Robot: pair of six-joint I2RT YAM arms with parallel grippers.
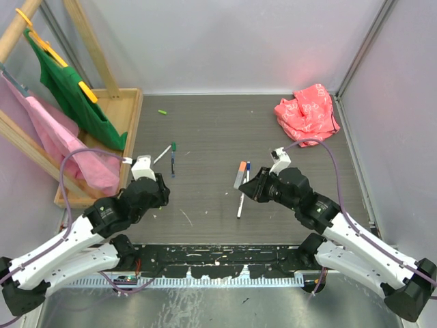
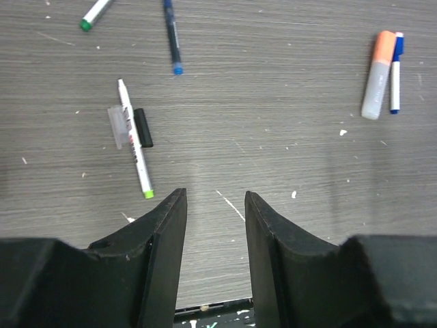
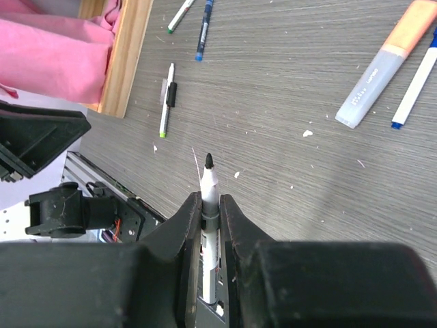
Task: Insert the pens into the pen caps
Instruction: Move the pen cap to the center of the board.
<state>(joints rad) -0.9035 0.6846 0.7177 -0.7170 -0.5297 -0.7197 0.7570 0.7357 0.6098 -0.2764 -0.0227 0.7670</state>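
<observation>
The right gripper (image 3: 209, 205) is clamped on a black-tipped pen (image 3: 208, 179), whose tip pokes out over bare table (image 3: 273, 89). The left gripper (image 2: 215, 198) has its jaws apart with nothing between them, close to the table's near edge. Just to its left a white pen (image 2: 140, 164) lies against a black cap (image 2: 142, 128). An orange highlighter (image 2: 377, 75) and a blue pen (image 2: 395, 68) lie together well off to the right, with open tabletop between.

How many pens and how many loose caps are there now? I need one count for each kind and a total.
Pens: 6, five on the table and one in the right gripper
Loose caps: 3, one black and two green
Clear piece beside the black cap: kind unclear, not counted
Total: 9
</observation>
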